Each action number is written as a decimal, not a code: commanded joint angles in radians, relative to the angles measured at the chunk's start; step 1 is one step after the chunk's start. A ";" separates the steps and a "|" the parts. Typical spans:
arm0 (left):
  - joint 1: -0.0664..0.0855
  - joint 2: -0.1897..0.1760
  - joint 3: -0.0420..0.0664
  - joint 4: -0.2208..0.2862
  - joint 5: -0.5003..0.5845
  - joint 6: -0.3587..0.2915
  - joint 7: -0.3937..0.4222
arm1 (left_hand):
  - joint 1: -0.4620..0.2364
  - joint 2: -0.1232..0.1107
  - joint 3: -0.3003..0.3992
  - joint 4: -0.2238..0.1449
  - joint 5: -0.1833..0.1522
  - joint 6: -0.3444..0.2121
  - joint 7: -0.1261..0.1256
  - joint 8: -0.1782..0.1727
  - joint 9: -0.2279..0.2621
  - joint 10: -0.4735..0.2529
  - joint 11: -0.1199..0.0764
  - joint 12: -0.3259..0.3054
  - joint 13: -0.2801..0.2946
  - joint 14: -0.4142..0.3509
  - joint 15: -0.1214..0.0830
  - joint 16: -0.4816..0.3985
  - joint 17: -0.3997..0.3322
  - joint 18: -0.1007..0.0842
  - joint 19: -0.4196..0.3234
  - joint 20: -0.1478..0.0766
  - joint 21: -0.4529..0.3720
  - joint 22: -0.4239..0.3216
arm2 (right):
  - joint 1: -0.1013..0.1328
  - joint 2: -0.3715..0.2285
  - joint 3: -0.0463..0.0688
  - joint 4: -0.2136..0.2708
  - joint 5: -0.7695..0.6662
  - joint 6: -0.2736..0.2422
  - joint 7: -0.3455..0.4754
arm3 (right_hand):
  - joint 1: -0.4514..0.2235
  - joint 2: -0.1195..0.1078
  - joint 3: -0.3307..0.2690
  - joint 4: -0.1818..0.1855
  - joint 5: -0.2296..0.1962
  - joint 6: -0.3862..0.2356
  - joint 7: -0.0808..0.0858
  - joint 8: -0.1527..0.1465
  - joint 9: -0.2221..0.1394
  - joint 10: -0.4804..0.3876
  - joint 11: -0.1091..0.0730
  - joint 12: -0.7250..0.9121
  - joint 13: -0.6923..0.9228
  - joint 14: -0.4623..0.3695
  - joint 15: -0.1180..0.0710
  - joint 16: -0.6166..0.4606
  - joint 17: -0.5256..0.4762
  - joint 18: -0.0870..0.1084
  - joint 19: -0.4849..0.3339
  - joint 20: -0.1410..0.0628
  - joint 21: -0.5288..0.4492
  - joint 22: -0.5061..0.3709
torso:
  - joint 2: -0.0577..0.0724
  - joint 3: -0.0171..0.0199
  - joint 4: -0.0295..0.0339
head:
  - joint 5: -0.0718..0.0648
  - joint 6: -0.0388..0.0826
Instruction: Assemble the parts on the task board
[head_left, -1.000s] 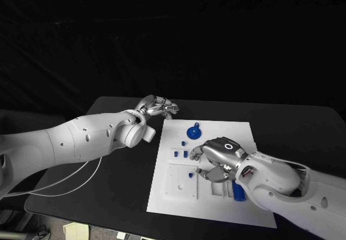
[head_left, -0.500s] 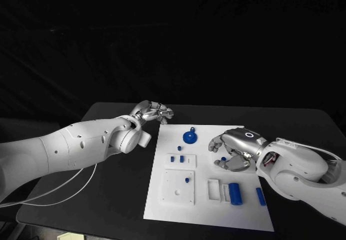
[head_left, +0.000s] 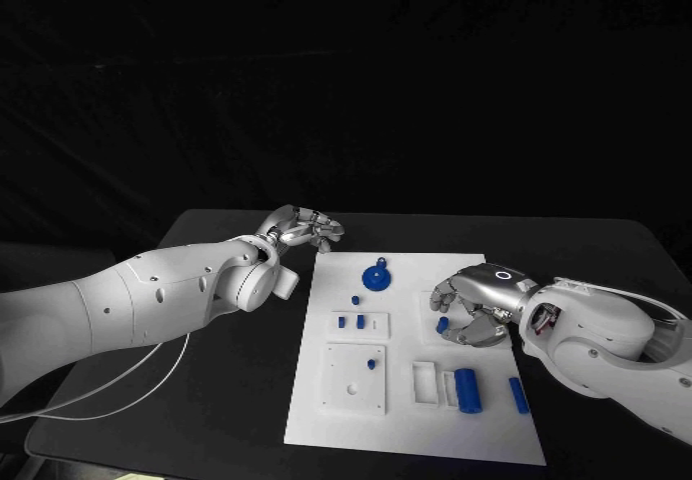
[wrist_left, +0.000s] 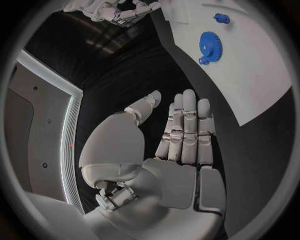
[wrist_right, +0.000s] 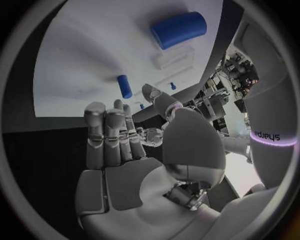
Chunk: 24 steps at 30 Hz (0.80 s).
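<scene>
Left robot hand (head_left: 300, 227) hovers off the white task board's (head_left: 332, 420) far-left corner, fingers loosely apart, holding nothing, likely parked clear. Blue gear-shaped part (head_left: 378, 276) lies inside that corner. Right robot hand (head_left: 473, 305) curls over a small blue peg (head_left: 444, 324); grip unclear.

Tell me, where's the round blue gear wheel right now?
In the head view, the round blue gear wheel lies at the far end of the white task board, nearer the robot's left hand.
</scene>
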 joint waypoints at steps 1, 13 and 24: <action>0.001 0.002 0.001 0.001 0.007 0.013 0.008 | -0.001 0.006 0.002 -0.007 0.003 -0.006 -0.002 0.006 -0.001 0.002 0.002 -0.005 -0.001 0.004 0.001 -0.005 0.002 0.017 0.005 -0.001 -0.005 0.001 | 0.000 0.006 -0.001 -0.008 -0.046 0.033 -0.013 | 0.009 0.008 -0.002 -0.003 -0.012 -0.002 -0.002 0.005 -0.001 -0.003 -0.002 0.000 -0.002 0.001 0.005 0.006 -0.002 0.101 -0.006 -0.001 -0.006 0.015 | 0.001 -0.0003 0.0000 | -0.002 0.000; 0.001 0.002 0.001 0.000 0.007 0.014 0.007 | -0.002 0.006 0.002 -0.006 0.003 -0.007 -0.002 0.006 -0.002 0.002 0.002 -0.005 -0.001 0.005 0.001 -0.006 0.003 0.017 0.005 -0.001 -0.005 0.001 | -0.005 0.020 -0.007 -0.025 -0.059 0.052 -0.014 | 0.068 0.020 0.123 0.040 -0.145 0.030 -0.008 0.024 -0.005 0.036 -0.010 0.017 -0.013 0.005 -0.003 0.008 -0.010 0.101 -0.001 0.006 -0.009 0.016 | 0.001 -0.0007 0.0009 | -0.005 -0.003; 0.001 0.001 0.001 -0.001 0.007 0.014 0.007 | -0.002 0.007 0.001 -0.006 0.003 -0.007 -0.002 0.006 -0.002 0.003 0.002 -0.005 -0.001 0.005 0.001 -0.007 0.005 0.017 0.005 -0.001 -0.006 0.002 | -0.007 0.024 -0.010 -0.026 -0.071 0.069 -0.010 | 0.064 0.041 0.170 0.063 -0.156 0.082 -0.020 0.054 0.006 0.101 -0.034 0.049 0.000 0.007 -0.025 0.011 -0.010 0.101 0.002 0.005 -0.002 0.019 | 0.000 -0.0013 0.0008 | -0.005 -0.007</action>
